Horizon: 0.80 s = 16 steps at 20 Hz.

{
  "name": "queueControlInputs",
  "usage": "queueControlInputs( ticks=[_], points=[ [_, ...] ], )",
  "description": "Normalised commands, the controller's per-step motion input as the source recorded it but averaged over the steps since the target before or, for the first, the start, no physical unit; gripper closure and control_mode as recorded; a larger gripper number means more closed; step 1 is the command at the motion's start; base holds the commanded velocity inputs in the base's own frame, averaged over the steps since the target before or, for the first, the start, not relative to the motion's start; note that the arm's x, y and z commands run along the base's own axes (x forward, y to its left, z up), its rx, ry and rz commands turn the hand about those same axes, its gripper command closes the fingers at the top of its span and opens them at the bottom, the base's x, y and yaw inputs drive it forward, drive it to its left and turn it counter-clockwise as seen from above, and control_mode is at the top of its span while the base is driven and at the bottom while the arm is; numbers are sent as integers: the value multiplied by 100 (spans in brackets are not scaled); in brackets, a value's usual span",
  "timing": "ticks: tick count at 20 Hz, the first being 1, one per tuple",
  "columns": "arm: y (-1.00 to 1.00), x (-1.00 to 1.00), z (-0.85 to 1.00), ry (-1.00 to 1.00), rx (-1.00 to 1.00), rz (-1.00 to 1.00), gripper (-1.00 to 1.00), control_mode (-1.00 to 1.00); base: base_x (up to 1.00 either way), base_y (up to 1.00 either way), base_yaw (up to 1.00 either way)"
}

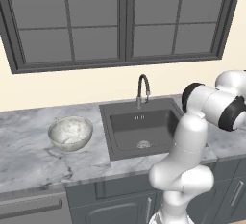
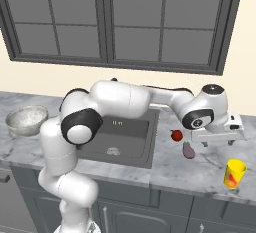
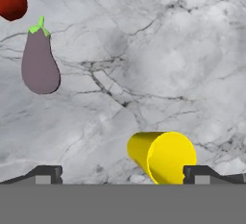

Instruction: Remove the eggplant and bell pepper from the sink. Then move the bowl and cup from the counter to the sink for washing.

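Claw wide open, holding nothing, above worktop right of sink. Cup upright nr front edge, just below claw. Pepper & eggplant on worktop beside sink's right rim. Bowl left of sink.

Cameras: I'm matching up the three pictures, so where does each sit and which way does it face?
Left base view: behind the arm's left, facing the sink and bowl; arm at lower right.
Right base view: behind its right, facing the sink, pepper, eggplant, cup; arm from lower left, hand open.
Hand view: on the hand, facing down at the counter; fingertips at bottom.
Shared: eggplant, pepper, cup.
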Motion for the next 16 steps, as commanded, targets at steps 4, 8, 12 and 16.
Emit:
queueControlInputs(
  ticks=[4,8,12,16],
  points=[
    [-13,-18,-3,0,0,-4,-100,-100,0,0,0],
    [-11,-12,-7,0,0,0,-100,-100,0,0,0],
    [-9,-12,-11,0,0,0,-100,-100,0,0,0],
    [-8,-15,-13,0,0,0,-100,-100,0,0,0]
  ],
)
